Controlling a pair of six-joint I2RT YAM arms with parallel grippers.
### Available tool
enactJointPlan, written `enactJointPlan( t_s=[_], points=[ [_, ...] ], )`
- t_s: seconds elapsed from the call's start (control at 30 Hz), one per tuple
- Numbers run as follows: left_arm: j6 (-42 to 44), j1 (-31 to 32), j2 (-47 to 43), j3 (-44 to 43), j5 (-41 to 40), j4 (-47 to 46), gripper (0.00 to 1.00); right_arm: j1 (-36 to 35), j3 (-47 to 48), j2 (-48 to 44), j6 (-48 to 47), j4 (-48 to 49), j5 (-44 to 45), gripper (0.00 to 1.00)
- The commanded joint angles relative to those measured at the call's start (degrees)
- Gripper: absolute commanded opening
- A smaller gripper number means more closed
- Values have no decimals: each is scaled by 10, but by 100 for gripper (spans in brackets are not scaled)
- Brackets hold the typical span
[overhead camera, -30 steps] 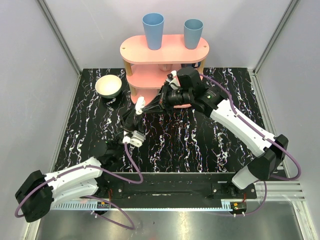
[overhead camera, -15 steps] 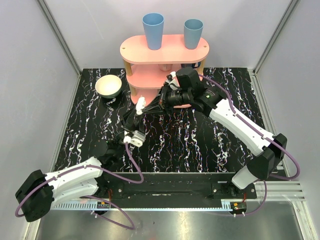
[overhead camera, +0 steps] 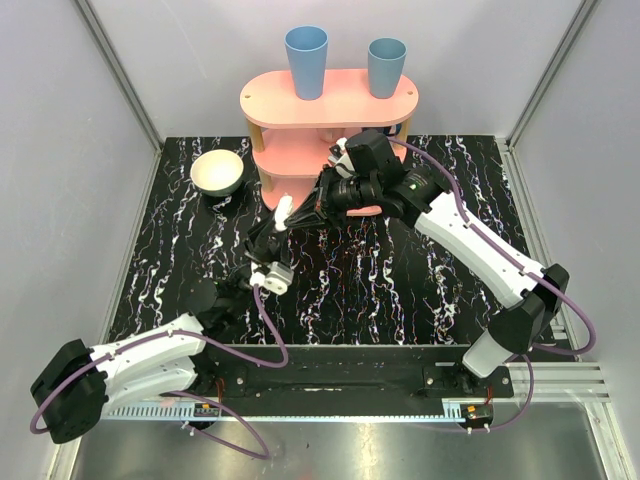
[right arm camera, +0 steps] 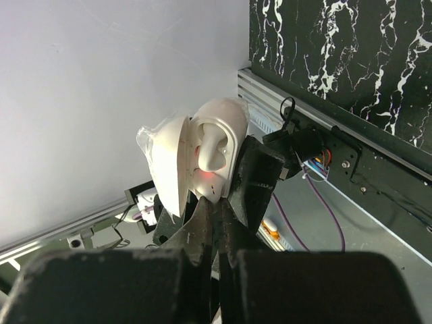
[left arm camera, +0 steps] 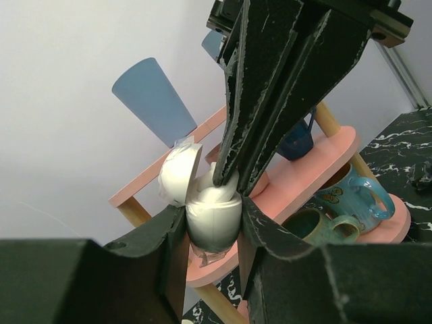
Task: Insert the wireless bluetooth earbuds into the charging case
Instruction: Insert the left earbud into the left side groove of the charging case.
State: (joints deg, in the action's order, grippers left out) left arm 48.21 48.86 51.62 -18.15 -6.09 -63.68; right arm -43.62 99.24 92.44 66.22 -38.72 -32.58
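Pressing straight along the socket, gently, looks the right way, while the left gripper (left arm camera: 211, 228), clamped on the case (left arm camera: 214, 208), holds firm in the air before the shelf (left arm camera: 344, 145). The right gripper (left arm camera: 229, 186) has its jaws nearly together at the case's mouth; whether they pinch anything I can't tell. The case is glossy white, its lid (left arm camera: 179, 174) hinged open, one earbud (right arm camera: 213, 150) seated inside.

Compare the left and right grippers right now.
The left gripper clamps the charging case, lid open; the right gripper is nearly shut, tips at the case's opening. The left reaches from near-left, the right from far-right. Both meet at the case.
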Motion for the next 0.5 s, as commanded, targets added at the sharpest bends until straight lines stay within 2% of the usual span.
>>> enactJointPlan(
  t_s=[0.0, 0.27, 0.47],
  points=[
    [8, 3, -4, -11, 18, -60, 0, -12, 19, 12, -35, -53, 16, 0],
    [25, 5, -7, -14, 34, -36, 0, -16, 29, 20, -39, -39, 10, 4],
    [29, 18, -13, -10, 27, -26, 0, -16, 23, 18, -35, -8, 2, 16]
  ],
)
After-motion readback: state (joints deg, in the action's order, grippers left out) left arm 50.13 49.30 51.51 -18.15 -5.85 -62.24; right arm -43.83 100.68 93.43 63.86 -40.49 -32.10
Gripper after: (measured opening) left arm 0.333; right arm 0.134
